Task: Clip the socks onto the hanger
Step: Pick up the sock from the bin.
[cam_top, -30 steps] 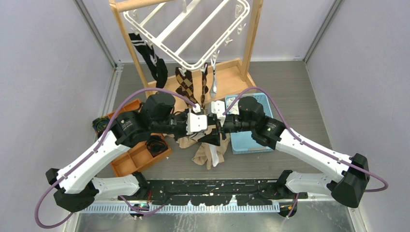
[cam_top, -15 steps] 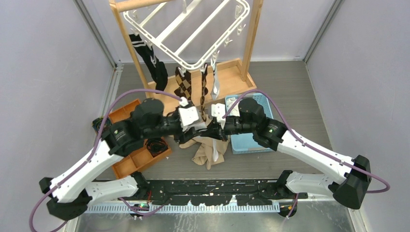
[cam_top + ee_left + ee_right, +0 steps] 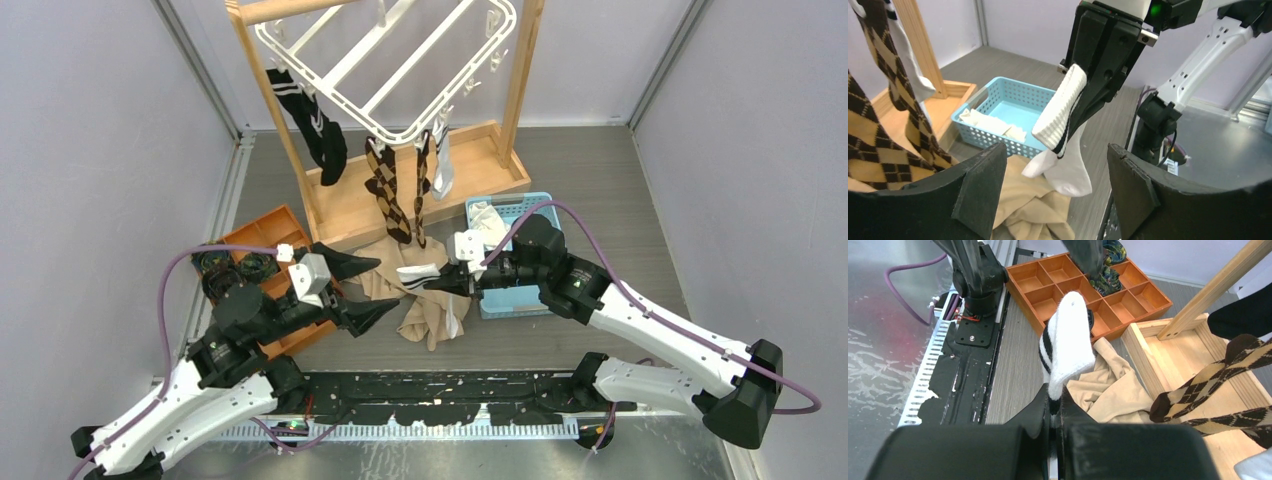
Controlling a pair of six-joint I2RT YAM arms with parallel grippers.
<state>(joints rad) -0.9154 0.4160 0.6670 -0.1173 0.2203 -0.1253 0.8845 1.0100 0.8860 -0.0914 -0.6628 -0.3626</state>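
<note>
R gripper (image 3: pixel 445 284) had white sock (image 3: pixel 420 276) pinched; hanger (image 3: pixel 328 93) well apart.
L gripper (image 3: pixel 385 284) sat open, empty, nearby. R jaws clenched on the sock's end above beige cloth (image 3: pixel 430 318). Thin pinch could've slipped en route; dangling end could've snagged argyle socks (image 3: pixel 385 185) already clipped up.

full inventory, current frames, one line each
hanger: 1, white, back
wooden stand: 1, light wood, back
striped sock: 1, black-white, hangs at hanger's left
argyle socks: 2, brown, hang at hanger's near corner
hanging white sock: 1, white, right of argyle pair
banded sock: 1, white with black, in right gripper
cloth: 1, beige, table centre
basket: 1, light blue, right of cloth
tray: 1, orange, left
left gripper: 1, black, open, empty, between tray and cloth
right gripper: 1, black, shut on banded sock
</note>
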